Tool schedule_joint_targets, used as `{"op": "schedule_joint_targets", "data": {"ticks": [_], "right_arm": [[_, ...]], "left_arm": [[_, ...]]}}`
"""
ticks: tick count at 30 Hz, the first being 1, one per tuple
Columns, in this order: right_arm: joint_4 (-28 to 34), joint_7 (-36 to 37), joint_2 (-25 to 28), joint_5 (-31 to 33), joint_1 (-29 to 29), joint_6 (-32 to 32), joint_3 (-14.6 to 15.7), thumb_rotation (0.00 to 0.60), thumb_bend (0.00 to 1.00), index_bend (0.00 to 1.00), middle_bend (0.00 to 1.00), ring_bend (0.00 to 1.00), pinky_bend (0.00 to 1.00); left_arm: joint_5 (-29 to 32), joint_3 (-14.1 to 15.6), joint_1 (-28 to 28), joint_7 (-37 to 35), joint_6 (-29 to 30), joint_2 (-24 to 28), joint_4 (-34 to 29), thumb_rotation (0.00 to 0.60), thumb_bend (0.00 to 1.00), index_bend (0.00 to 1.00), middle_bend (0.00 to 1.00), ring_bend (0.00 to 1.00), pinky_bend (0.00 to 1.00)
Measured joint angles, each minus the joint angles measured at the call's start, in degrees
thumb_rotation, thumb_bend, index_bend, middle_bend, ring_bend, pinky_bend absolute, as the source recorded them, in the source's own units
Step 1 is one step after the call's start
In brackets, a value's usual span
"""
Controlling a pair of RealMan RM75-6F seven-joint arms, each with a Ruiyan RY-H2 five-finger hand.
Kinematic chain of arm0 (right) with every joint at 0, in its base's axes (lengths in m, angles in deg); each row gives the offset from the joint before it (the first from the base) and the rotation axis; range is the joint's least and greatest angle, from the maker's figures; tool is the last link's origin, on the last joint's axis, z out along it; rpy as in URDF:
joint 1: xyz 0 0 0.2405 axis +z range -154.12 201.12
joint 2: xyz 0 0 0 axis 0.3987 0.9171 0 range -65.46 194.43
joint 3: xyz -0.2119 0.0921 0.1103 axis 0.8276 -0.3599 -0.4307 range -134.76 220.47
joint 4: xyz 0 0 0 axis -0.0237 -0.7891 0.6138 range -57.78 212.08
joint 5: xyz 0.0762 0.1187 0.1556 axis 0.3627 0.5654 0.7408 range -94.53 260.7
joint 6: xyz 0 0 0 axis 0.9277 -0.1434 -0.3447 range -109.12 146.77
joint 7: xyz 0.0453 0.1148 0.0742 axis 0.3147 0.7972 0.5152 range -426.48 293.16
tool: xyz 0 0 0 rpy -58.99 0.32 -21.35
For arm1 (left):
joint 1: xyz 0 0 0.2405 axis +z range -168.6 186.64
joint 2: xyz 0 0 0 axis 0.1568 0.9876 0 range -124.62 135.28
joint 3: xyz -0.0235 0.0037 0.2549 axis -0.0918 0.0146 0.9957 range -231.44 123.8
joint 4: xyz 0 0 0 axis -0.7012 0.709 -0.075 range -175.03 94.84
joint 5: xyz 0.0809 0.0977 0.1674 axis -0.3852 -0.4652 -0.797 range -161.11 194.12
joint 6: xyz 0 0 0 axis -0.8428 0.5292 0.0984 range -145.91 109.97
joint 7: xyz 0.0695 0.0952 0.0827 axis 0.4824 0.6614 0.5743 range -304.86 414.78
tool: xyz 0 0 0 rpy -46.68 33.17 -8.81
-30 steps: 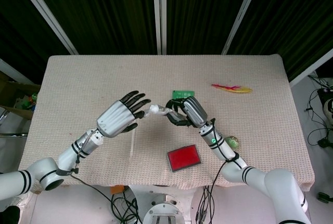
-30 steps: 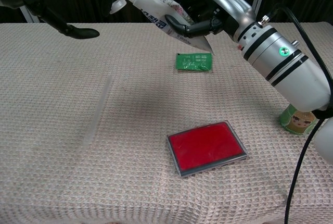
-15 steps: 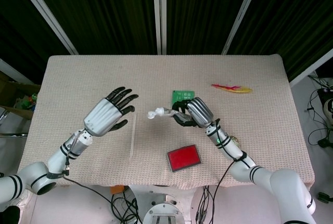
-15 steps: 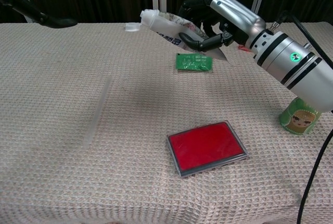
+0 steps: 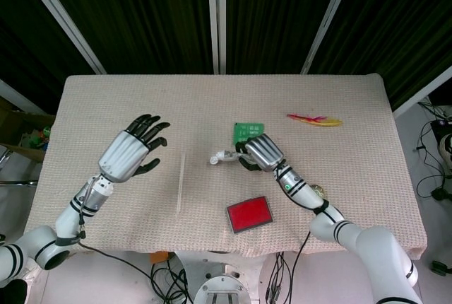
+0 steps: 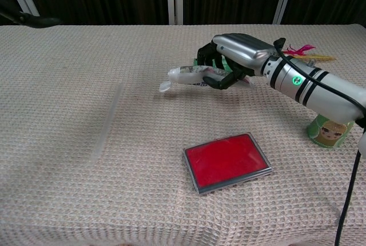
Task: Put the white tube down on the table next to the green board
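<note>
Tube [image 6: 189,76] now lowered to desk [image 5: 106,106] beside green board [image 5: 244,131], right hand [image 5: 260,152] still gripping it; left hand [image 5: 131,154] pulled back, released. Just needs letting go.

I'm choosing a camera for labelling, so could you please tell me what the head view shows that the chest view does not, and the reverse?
Only the head view shows the whole left robot hand, fingers spread and holding nothing, and more of the green board.

Only the chest view shows the green can's printed face and the white tube's low, near-level pose.

Both show the right robot hand gripping the tube, the red case, the clear stick and the feather.
</note>
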Motion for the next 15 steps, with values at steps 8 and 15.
{"op": "schedule_joint_targets", "data": {"ticks": [8, 15], "right_arm": [[-1.8, -1.0, -1.7, 1.8, 0.0, -2.8, -0.3, 0.6, 0.28, 0.32, 0.38, 0.35, 0.53], [2.4, -1.8, 1.3, 2.1, -1.2, -2.0, -0.4, 0.6, 0.23, 0.04, 0.24, 0.25, 0.43]], "left_arm": [[0.4, 0.2, 1.2, -1.2, 0.7, -0.5, 1.4, 0.6, 0.22, 0.42, 0.18, 0.12, 0.16], [0.6, 0.2, 2.0, -1.2, 0.9, 0.2, 1.8, 0.6, 0.22, 0.42, 0.18, 0.12, 0.16]]}}
